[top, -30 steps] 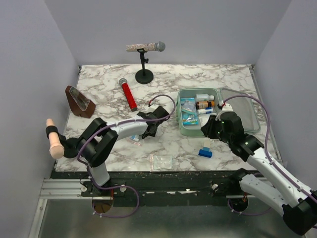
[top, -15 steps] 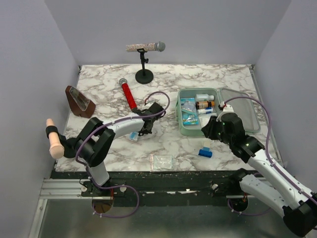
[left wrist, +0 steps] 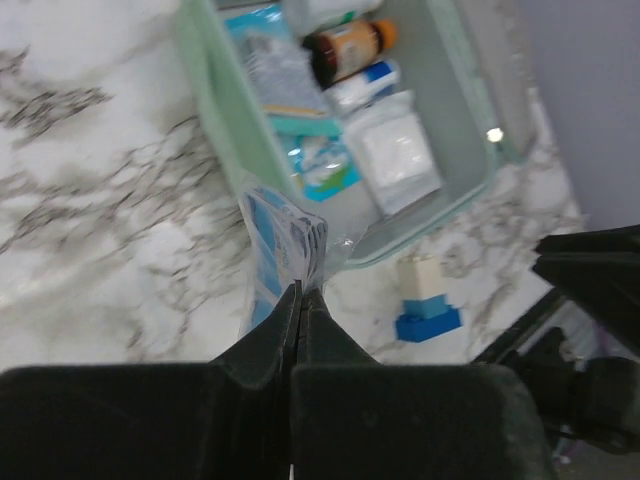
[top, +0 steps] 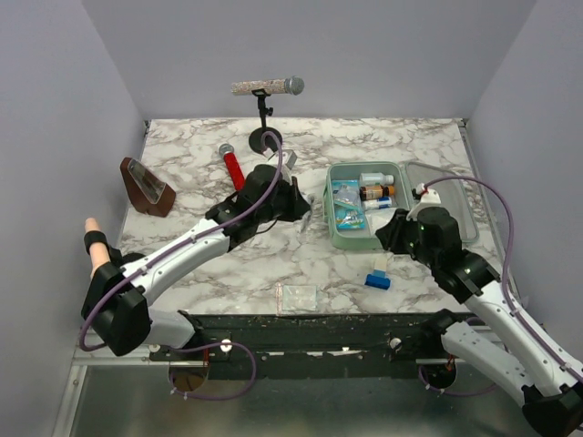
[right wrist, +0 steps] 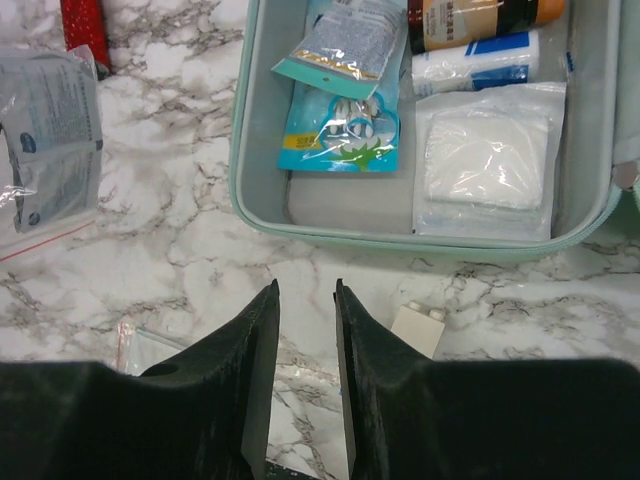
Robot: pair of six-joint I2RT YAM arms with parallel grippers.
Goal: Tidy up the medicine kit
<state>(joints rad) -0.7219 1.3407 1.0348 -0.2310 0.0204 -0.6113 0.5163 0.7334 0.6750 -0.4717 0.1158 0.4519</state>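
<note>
Top external view: the mint-green medicine kit lies open, its long axis running from near edge to far, its lid flat to the right. A microphone stand sits beyond the kit's far-left corner. The left gripper, jaws pinched on a blue-and-white packet, holds it just outside the kit's left wall. The right gripper, jaws narrowly parted and empty, hovers at the kit's near wall beside a blue-and-white box.
</note>
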